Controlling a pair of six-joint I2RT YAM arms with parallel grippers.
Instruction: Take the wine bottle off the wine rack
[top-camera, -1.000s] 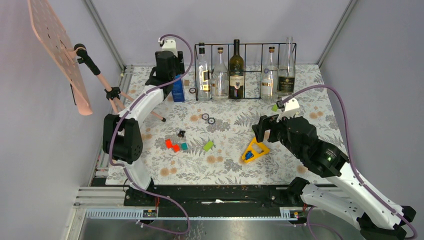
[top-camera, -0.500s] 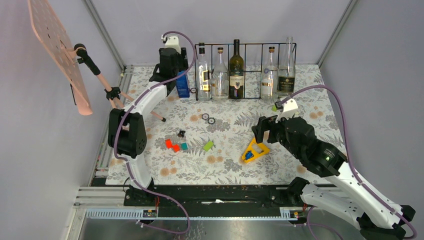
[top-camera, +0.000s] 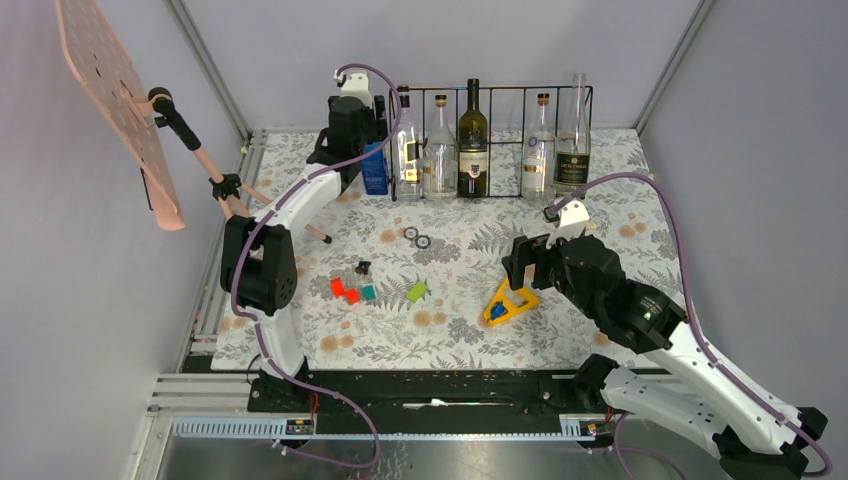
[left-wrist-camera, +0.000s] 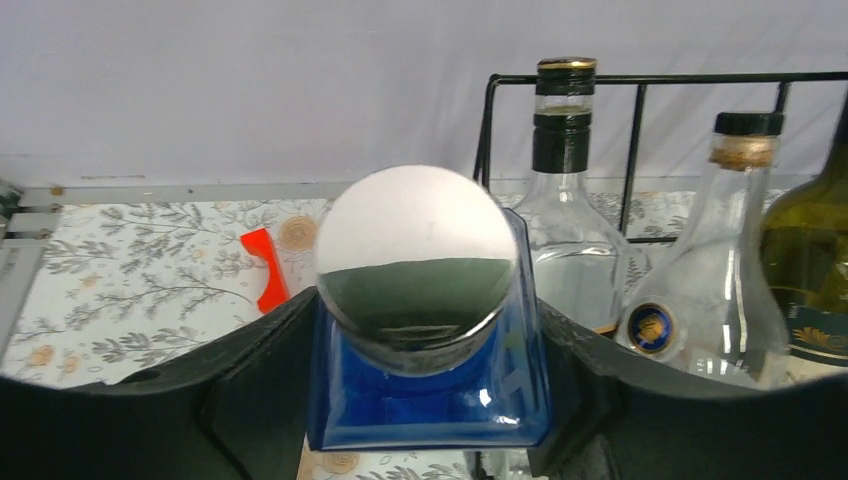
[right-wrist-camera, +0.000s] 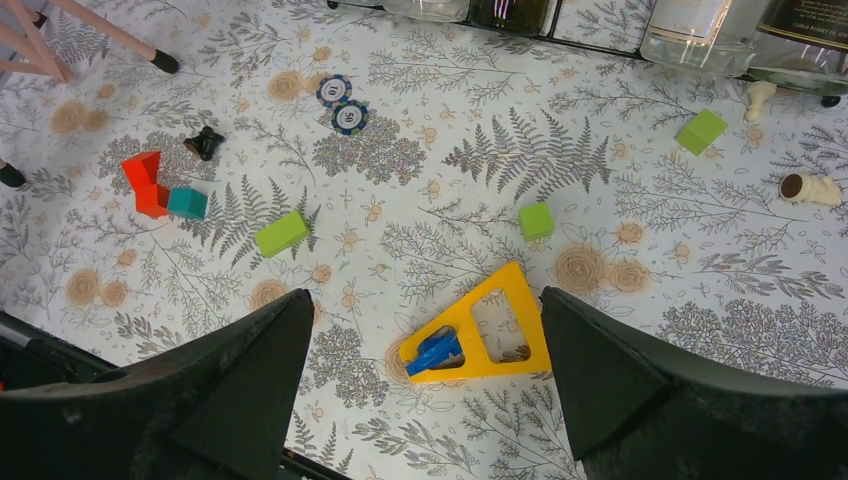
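Observation:
The black wire wine rack (top-camera: 500, 90) stands along the back wall with several bottles in it. Among them is a dark green wine bottle (top-camera: 472, 140), which sits upright in a middle bay. My left gripper (top-camera: 374, 155) is just left of the rack, loosening on a blue square bottle (top-camera: 376, 168) with a round silver cap. In the left wrist view the fingers (left-wrist-camera: 250, 380) loosen at both sides of the blue bottle (left-wrist-camera: 430, 400), the rack (left-wrist-camera: 640, 78) is right behind it, and the green bottle (left-wrist-camera: 810, 270) shows at the right edge. My right gripper (top-camera: 520, 262) hangs open and empty over the mat.
Clear glass bottles (top-camera: 440, 150) fill other bays. A yellow triangle (right-wrist-camera: 480, 330) lies under the right gripper (right-wrist-camera: 422, 300). Red (top-camera: 343, 290) and green (top-camera: 416, 291) blocks and two chips (top-camera: 417, 237) lie mid-mat. A pink pegboard (top-camera: 110, 90) on a stand leans at the left.
My left gripper has carried the blue bottle right and back, up against the rack's left end. The right arm has hardly moved.

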